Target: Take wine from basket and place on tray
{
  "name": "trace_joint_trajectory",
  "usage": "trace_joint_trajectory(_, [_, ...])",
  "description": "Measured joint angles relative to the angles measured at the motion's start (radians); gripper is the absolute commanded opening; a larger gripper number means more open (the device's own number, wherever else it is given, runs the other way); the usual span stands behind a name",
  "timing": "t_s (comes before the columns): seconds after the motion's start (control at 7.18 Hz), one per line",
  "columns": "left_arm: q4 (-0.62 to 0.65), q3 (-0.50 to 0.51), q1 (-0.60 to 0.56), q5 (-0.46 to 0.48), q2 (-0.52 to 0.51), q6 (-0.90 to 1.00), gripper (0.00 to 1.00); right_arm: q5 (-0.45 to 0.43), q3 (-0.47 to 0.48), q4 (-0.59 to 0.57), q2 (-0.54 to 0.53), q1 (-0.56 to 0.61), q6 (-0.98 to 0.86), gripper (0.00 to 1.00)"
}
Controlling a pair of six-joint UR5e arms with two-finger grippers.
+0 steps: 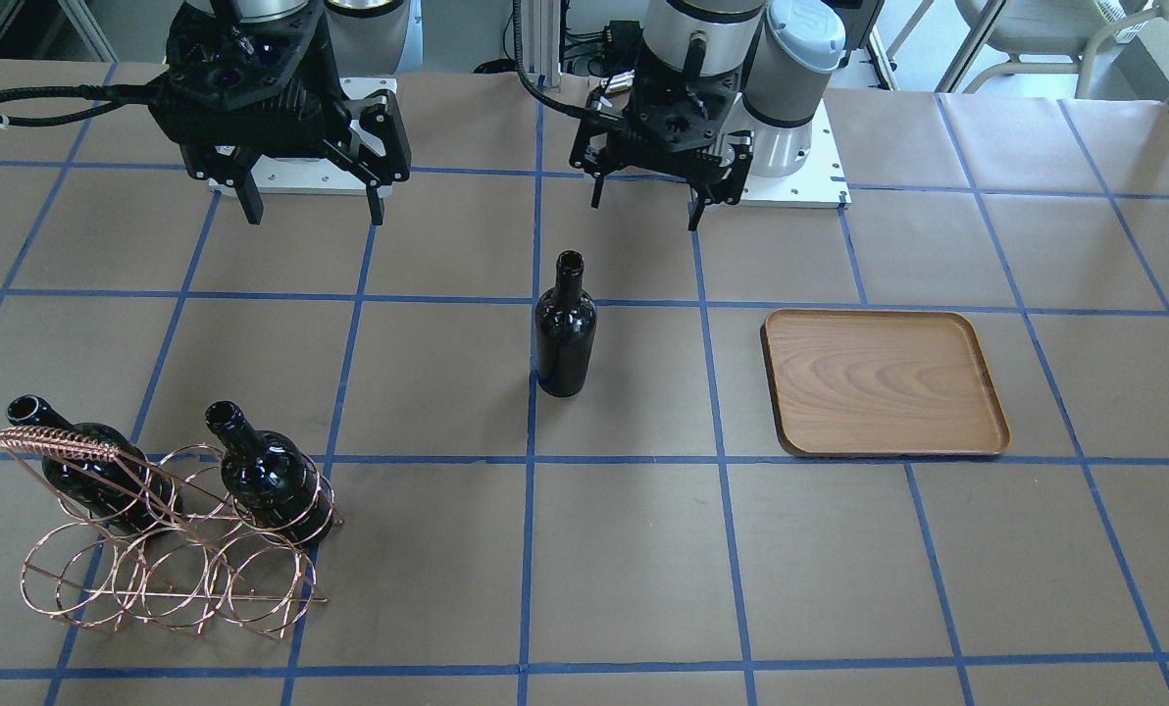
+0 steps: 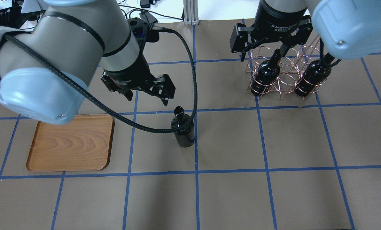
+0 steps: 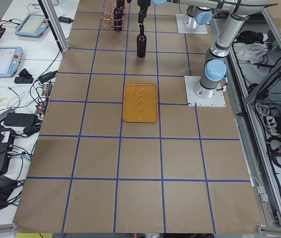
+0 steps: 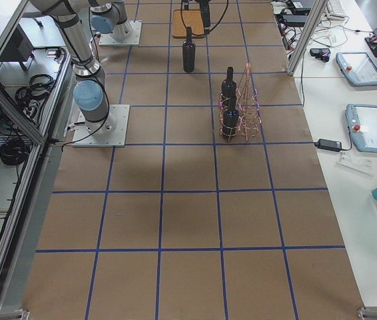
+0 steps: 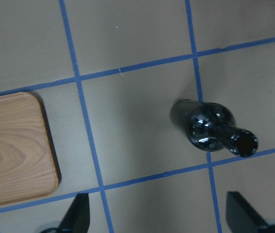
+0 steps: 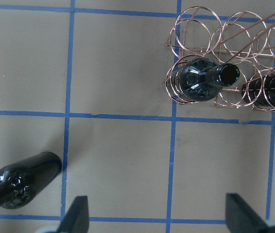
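One wine bottle (image 1: 565,333) stands upright at the table's middle, also shown in the overhead view (image 2: 184,132) and the left wrist view (image 5: 203,124). Two more bottles (image 1: 273,480) (image 1: 89,466) stand in rings of the copper wire basket (image 1: 153,569) (image 2: 288,68) (image 6: 210,29). The empty wooden tray (image 1: 884,382) (image 2: 70,142) lies flat on my left side. My left gripper (image 1: 645,211) (image 2: 147,100) is open and empty, raised just behind the lone bottle. My right gripper (image 1: 314,216) (image 2: 262,57) is open and empty, raised behind the basket.
Brown paper with a blue tape grid covers the table. My left arm's black cable (image 2: 190,80) loops across the lone bottle in the overhead view. White base plates (image 1: 790,186) lie at the robot's side. A bench with tablets (image 4: 368,127) runs along the table's side opposite the robot's bases.
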Motion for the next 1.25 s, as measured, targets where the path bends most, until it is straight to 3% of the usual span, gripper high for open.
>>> trace_joint_trajectory(0.56, [0.124, -0.061, -0.101, 0.002, -0.083, -0.034, 0.98, 0.007, -0.009, 0.025, -0.012, -0.082, -0.049, 1.0])
trace_joint_trajectory(1.11, [0.141, -0.066, -0.108, 0.006, -0.134, -0.013, 0.72, 0.018, -0.001, 0.029, -0.018, -0.084, -0.043, 1.0])
trace_joint_trajectory(1.25, [0.142, -0.066, -0.108, 0.009, -0.139, -0.011, 0.71, 0.036, -0.001, 0.03, -0.018, -0.085, -0.037, 1.0])
